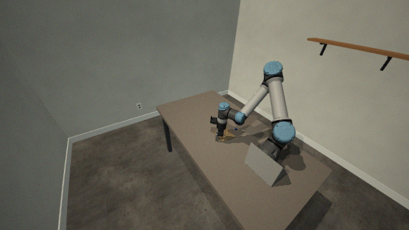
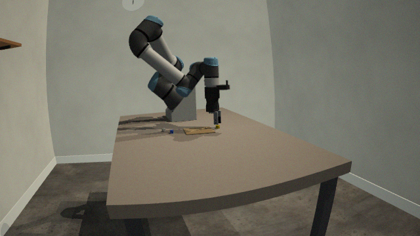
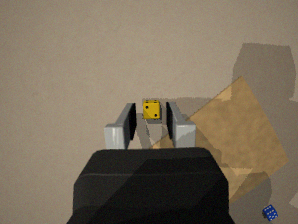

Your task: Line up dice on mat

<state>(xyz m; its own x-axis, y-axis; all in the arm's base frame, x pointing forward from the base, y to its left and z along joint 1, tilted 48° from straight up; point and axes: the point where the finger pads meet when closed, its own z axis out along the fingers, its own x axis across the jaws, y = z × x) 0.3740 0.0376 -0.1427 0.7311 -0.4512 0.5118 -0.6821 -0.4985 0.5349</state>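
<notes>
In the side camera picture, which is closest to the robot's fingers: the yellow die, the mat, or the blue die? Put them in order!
1. Yellow die: right under the gripper, on the table.
2. Mat: just left of it.
3. Blue die: farther left, beyond the mat.

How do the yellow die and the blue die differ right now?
The yellow die sits between the open jaws of the gripper; the blue die lies apart from it. The yellow die rests just past the mat corner, the blue one off the mat's other side. Both sit on bare table, not the mat.
</notes>
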